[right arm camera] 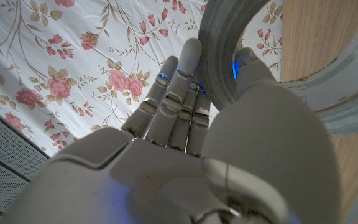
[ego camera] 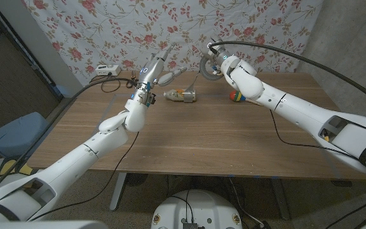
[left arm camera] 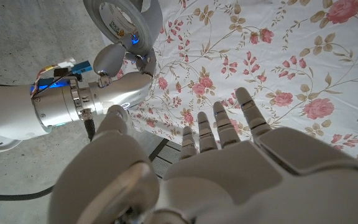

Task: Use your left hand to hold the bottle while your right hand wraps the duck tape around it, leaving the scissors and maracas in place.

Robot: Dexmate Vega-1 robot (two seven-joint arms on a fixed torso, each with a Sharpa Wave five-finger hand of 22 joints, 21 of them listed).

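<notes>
My right robot hand (ego camera: 218,63) pinches the duck tape roll (ego camera: 206,67) aloft at one o'clock while my left robot hand (ego camera: 152,71), fingers spread and empty, hovers beside the bottle (ego camera: 181,95) lying unheld on the bench (ego camera: 234,140) at twelve; wrapping already begun.

Head view overlooks table (ego camera: 189,137); wrist views close, sharing floral curtain (left arm camera: 278,56).

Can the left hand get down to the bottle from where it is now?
Probably yes. The left hand is raised, holding nothing, just beside the bottle lying on the table. Nothing sits between them, and the right hand holds the tape roll off to the side.
</notes>
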